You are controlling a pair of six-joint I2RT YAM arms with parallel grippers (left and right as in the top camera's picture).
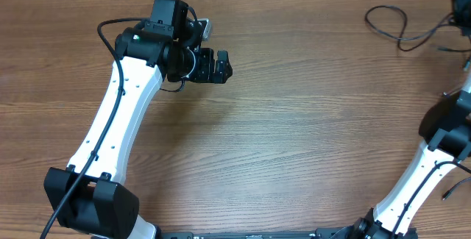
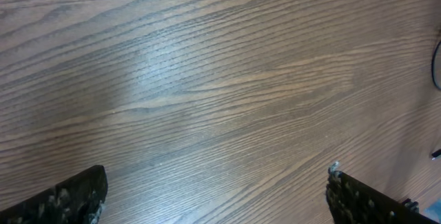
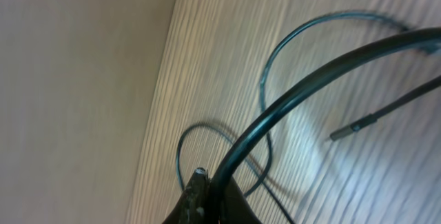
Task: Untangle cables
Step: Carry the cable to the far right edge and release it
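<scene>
Overhead, looped cables [image 1: 401, 42] on wooden table [image 1: 294, 121]

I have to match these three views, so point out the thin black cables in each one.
Overhead: the cables lie in loose loops at the picture's top right.
Left wrist: only a thin dark sliver of cable at the right edge, probably theirs.
Right wrist: thin cable loops and a plug end fill the centre and right.
Shared landmark: the wood-grain table.

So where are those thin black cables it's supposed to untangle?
In the overhead view, the thin black cables lie in loose loops at the far right corner of the wooden table, well away from the left claw.
</scene>
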